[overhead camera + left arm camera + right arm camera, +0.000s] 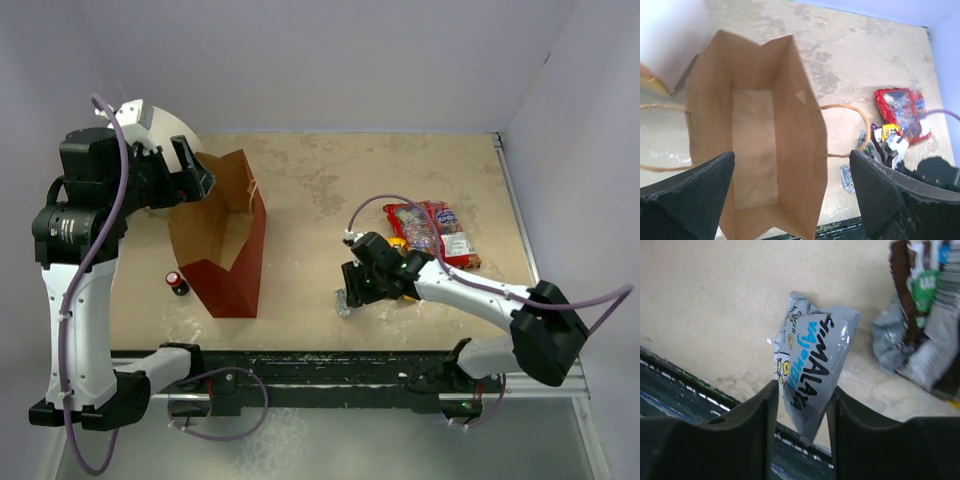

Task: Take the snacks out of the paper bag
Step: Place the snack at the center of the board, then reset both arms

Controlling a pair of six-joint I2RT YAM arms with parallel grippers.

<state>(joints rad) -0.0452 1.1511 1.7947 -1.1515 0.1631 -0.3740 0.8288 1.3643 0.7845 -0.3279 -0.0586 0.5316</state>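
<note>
The paper bag (pixel 225 250), red outside and brown inside, stands upright at the left with its mouth open; in the left wrist view the paper bag (pixel 755 135) shows a bare brown floor. My left gripper (pixel 190 170) hangs open above its far rim, jaws wide (pixel 790 155). At the right, my right gripper (pixel 352 290) is low over the table with its jaws parted (pixel 802 387). A silvery-blue wrapper (pixel 815 370) lies loosely between the fingers. Other snacks lie beside it: a red-and-clear bag (pixel 435 230), a yellow packet (pixel 397 241) and dark wrappers (pixel 920 285).
A white drum (pixel 160 125) leans behind the left arm at the back left. A small red can (pixel 177 283) stands left of the bag. The black rail (pixel 330 365) runs along the table's near edge, close under the right gripper. Walls close in the table.
</note>
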